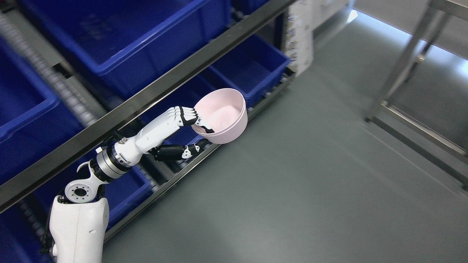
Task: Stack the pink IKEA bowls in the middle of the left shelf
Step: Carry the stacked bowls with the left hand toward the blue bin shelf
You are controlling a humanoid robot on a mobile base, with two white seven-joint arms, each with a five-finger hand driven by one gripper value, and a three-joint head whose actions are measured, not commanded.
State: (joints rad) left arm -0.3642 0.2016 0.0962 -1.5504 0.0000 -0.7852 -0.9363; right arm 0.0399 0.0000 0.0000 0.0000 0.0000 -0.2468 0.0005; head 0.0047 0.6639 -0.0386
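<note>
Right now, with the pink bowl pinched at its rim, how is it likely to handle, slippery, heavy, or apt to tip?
The smooth pink plastic-looking bowl seems light: the left hand carries it by the rim alone. Its glossy surface could slip in that pinch. It is tilted, held off-centre, so it may swing.

No readable text anywhere. Up and to the right of the left hand (182, 118), past the pink bowl (222, 115), a white printed sheet (299, 36) hanging at the shelf end, perhaps carrying rows of small print, too blurred to make out. No brand mark legible on the bowl.
</note>
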